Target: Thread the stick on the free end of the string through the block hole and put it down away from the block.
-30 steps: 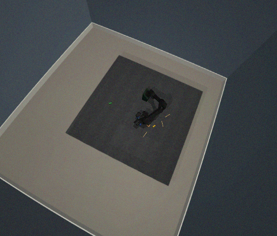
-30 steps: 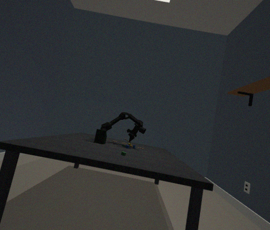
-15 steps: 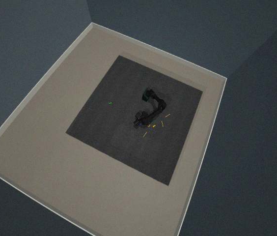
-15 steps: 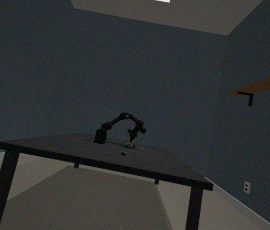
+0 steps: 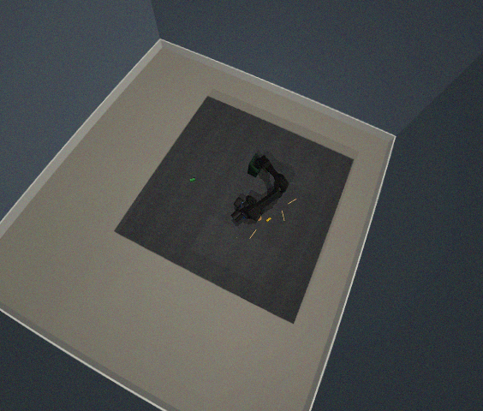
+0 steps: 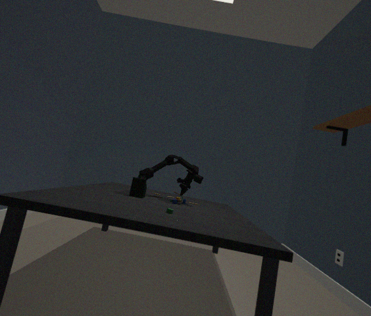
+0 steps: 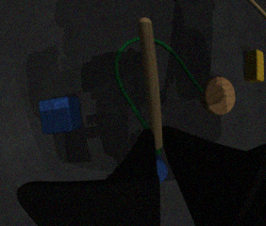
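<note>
My gripper [image 7: 156,134] [image 6: 181,194] is shut on one end of the wooden stick [image 7: 151,80], a little above the table. In the wrist view the stick points up the picture, its far end free. The green string [image 7: 117,71] leaves the held end, loops out to the left, passes beneath the stick and runs to the round wooden button [image 7: 220,96] [image 5: 259,218] on the right. A blue block [image 7: 60,115] lies to the left of the stick; no hole shows in it. I cannot tell which object is the block with the hole. The string is not seen through any block.
A yellow block [image 7: 258,66] [image 5: 268,219] lies beyond the button. Loose sticks [image 5: 291,201] [image 5: 283,216] [image 5: 253,234] lie around it. A rounded blue object [image 7: 161,170] shows partly behind the fingers. A green object [image 5: 192,179] [image 6: 169,210] stands well apart on the table.
</note>
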